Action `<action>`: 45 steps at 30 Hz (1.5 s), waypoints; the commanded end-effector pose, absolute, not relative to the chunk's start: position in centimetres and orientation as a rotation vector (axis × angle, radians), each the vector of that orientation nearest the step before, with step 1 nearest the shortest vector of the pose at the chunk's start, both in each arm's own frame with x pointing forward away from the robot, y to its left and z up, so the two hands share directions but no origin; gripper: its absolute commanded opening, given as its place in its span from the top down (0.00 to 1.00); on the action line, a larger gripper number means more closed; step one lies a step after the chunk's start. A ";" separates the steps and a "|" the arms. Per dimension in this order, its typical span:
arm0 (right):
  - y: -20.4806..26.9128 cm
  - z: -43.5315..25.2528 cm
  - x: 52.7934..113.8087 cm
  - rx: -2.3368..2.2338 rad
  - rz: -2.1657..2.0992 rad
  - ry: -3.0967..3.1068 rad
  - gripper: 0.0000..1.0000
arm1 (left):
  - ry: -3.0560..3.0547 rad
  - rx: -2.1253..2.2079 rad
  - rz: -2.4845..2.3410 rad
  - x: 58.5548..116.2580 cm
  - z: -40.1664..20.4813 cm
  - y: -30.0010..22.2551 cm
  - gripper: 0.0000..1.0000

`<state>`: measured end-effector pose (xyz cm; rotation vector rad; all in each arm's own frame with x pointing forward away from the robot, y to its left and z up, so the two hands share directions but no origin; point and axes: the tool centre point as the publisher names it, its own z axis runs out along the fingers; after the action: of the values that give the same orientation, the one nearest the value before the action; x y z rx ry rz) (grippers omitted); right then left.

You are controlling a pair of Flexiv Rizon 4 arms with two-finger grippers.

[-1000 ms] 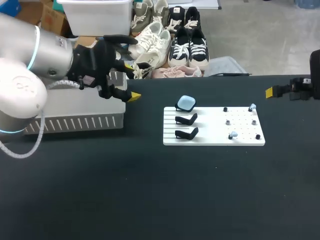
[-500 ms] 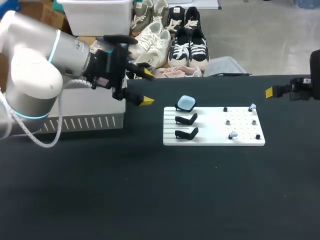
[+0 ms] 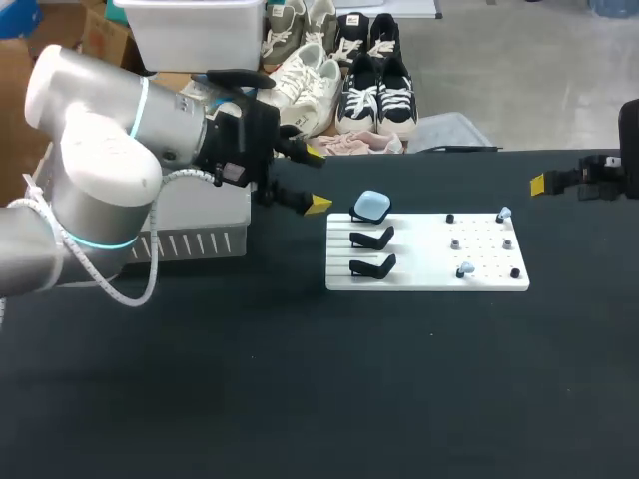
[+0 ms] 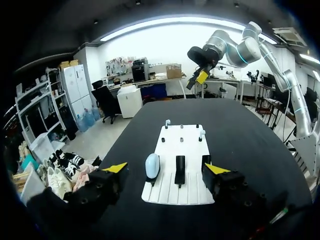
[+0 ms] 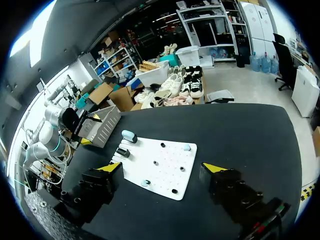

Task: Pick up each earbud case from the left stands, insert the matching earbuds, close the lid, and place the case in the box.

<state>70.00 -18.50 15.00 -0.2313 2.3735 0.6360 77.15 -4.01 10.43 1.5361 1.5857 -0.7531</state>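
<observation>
A light blue earbud case point(image 3: 371, 207) rests on the farthest of three black stands at the left end of the white board point(image 3: 429, 261). The other two stands point(image 3: 372, 238) hold nothing. Small light blue earbuds point(image 3: 503, 213) and dark ones sit on pegs at the board's right end. My left gripper point(image 3: 316, 180) hangs open just left of the case, apart from it. Seen from the left wrist, the case point(image 4: 152, 165) lies ahead, between the spread fingers of that gripper point(image 4: 166, 168). My right gripper point(image 3: 539, 184) stays open above the table, just off the board's back right corner.
A white slotted box point(image 3: 190, 232) stands at the table's left side, partly behind my left arm. In the right wrist view, the box point(image 5: 100, 127) sits beyond the board. Dark tabletop stretches in front of the board.
My left arm has swung right from over the box toward the board, its gripper open throughout. The right arm has not moved.
</observation>
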 end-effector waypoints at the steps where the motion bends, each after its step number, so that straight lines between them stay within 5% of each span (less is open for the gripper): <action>1: -18.5 15.0 70.0 -0.231 0.636 2.374 0.00 | 1.582 1.538 -0.768 78.5 8.9 -5.2 0.00; 45: -18.5 15.0 70.0 -0.231 0.636 2.374 0.00 | 1.650 1.510 -0.801 82.0 3.6 -9.8 0.00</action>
<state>70.00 -18.51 15.00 -0.2313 2.3735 0.6360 81.08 -9.26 3.99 1.5013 1.6465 -0.7922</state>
